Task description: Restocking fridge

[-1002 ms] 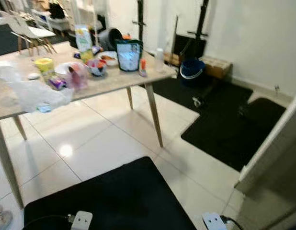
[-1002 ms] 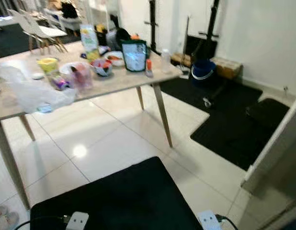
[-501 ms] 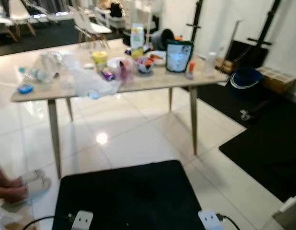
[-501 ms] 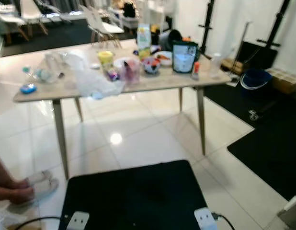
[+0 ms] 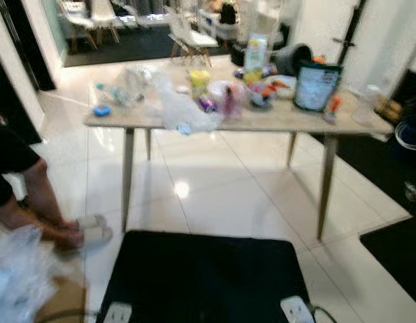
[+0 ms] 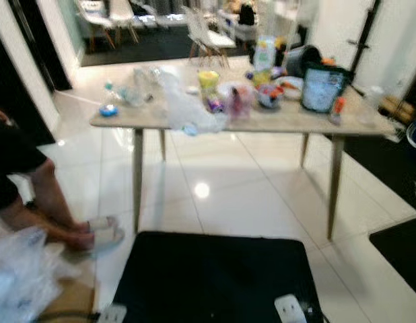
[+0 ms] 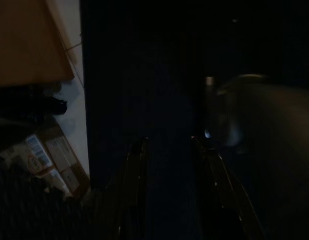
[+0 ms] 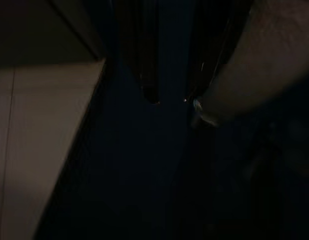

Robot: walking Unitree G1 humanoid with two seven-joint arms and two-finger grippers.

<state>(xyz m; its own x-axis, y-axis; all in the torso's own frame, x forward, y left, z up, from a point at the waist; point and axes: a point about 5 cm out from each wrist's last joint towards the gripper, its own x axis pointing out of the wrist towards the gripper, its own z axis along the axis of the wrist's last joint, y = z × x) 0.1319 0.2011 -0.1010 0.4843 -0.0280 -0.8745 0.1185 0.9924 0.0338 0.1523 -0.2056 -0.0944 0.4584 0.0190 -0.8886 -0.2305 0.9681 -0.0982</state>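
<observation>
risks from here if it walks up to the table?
1. A person's legs and sandals sit near the table's left leg; contact is possible.
2. The black mat underfoot has an edge that may catch a step.
3. Head views are blurred, so the groceries could be misjudged.

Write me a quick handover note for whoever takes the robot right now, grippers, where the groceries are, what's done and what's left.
Left gripper: hanging idle over the black mat, fingers apart, holding nothing.
Right gripper: also idle over the mat, fingers apart, holding nothing.
Groceries are on the wooden table ahead: a dark pouch and a small orange-capped bottle toward the right end, a carton at the back, bowls in the middle, crumpled clear plastic bags toward the left.
A person is on the robot's left beside a plastic bag.
Done: nothing picked up. Left: approach the table, pick items, carry them to the fridge.
</observation>
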